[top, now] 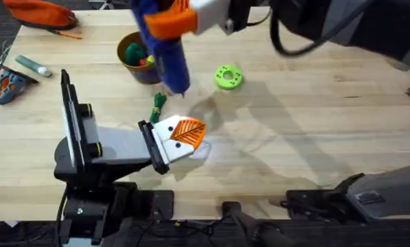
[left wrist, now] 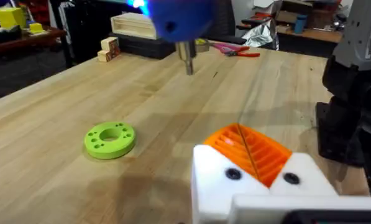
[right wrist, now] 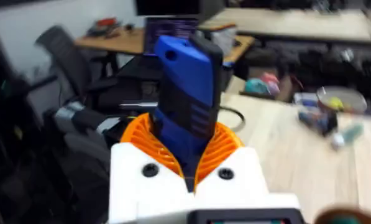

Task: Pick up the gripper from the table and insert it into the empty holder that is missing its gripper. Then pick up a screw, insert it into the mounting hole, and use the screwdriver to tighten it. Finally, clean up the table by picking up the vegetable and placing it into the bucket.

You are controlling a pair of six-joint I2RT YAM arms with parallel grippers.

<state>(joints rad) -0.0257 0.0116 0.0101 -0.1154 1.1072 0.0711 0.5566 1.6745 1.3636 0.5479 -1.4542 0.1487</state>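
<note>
Roughly mid-task, by the look of it. On the left of the overhead view, the left gripper (top: 180,137) lies low over the counter (top: 314,130), jaws pressed together: both white mounts carry orange ribbed tips that meet at a seam, so the holder (left wrist: 300,177) appears filled and the gripper (left wrist: 260,149) seated. Each mount shows a dark screw spot in the left wrist view; whether a screw is in, or tight, cannot be told.

Just behind the left gripper, the vegetable (top: 157,104) lies on the counter, near the bucket (top: 137,56) but outside it. The bucket holds other coloured toys. So cleanup is not done.

Moving right, the screwdriver (top: 165,48) hangs tip-down above the counter, its metal tip apart from the mounts and above the vegetable area. The right gripper (right wrist: 188,152) has its jaws pinching the screwdriver between the orange pads. Lime-green disc (top: 228,76) sits further right, untouched.

Judgement: insertion done, screwdriver in hand, so the step is tightening, either about to start or just over. Left: confirm the screw is tight, put the driver down, vegetable into bucket.
</note>
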